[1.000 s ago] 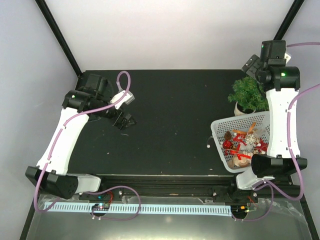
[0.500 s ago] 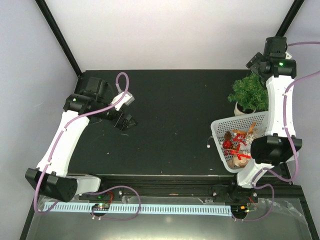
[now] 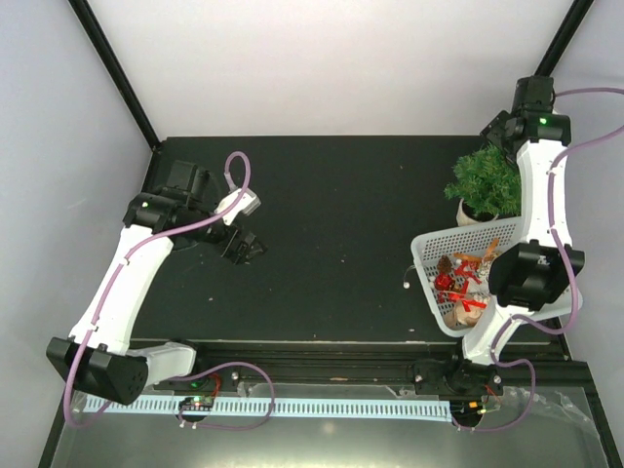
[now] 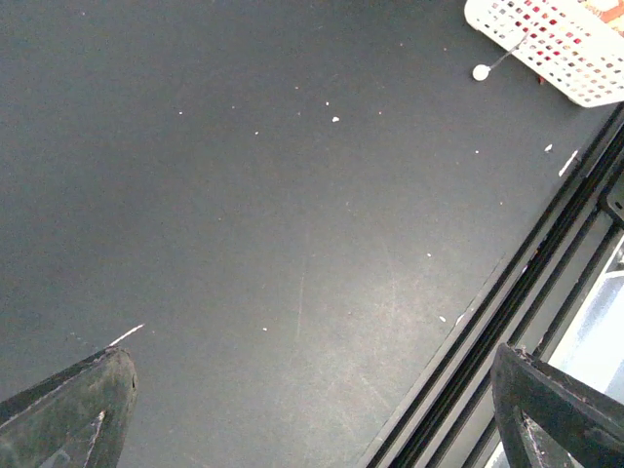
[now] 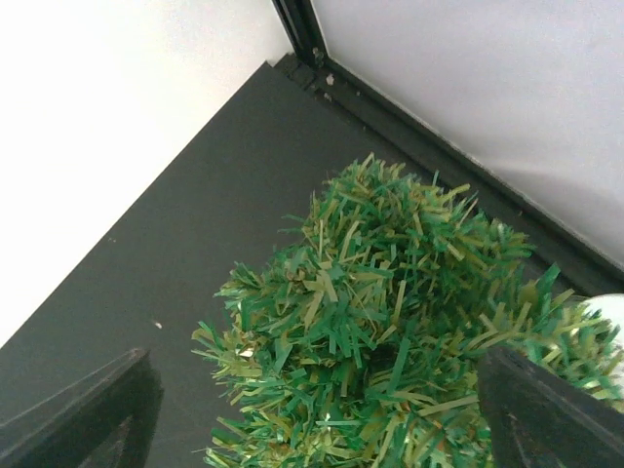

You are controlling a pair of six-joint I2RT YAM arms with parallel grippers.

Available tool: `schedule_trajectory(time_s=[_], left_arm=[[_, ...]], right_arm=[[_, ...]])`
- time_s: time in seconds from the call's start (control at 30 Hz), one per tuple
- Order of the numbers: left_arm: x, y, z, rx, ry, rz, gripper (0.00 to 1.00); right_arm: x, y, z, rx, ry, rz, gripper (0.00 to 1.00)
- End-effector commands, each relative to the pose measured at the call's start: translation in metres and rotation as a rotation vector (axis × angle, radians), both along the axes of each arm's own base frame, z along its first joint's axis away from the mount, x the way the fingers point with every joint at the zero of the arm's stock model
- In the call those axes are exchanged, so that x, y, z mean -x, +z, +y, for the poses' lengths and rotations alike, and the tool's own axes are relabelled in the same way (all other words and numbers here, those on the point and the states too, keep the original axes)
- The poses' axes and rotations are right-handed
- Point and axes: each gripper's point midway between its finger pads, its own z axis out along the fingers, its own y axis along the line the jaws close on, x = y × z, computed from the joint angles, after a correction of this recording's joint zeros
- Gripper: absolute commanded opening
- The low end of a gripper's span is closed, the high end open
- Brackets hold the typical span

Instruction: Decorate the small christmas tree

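Hovering right end effector over bushy, spiky-needled small christmas tree.

Both arms are built alike, with smooth white shells between rounded black joint housings and a black base. On the left arm, the lilac left cable loops free by the wrist, then follows the white shell down to the base. The right arm carries a matching right cable. A small green left light glows on a black joint, and a right light does likewise. The left fingers and right fingers are matt black wedges with pale, scuffed edges.
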Motion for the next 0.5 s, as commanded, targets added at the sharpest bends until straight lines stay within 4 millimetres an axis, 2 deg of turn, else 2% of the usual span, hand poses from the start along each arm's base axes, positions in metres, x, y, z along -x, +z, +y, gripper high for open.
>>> schedule_trajectory(time_s=[0.0, 0.03, 0.27, 0.47], left_arm=[[-0.001, 0.006, 0.004, -0.002, 0.009, -0.047, 0.99], [-0.001, 0.005, 0.005, -0.008, 0.009, -0.049, 0.99], [-0.005, 0.011, 0.008, -0.019, 0.012, -0.069, 0.99], [-0.006, 0.009, 0.007, -0.016, 0.009, -0.062, 0.99]], right_arm=[[0.000, -0.010, -0.012, -0.028, -0.025, 0.003, 0.84], [0.001, -0.014, -0.012, -0.039, -0.030, 0.012, 0.78], [0.010, -0.031, -0.010, -0.047, -0.021, 0.053, 0.59], [0.010, -0.023, -0.009, -0.028, 0.007, 0.044, 0.27]])
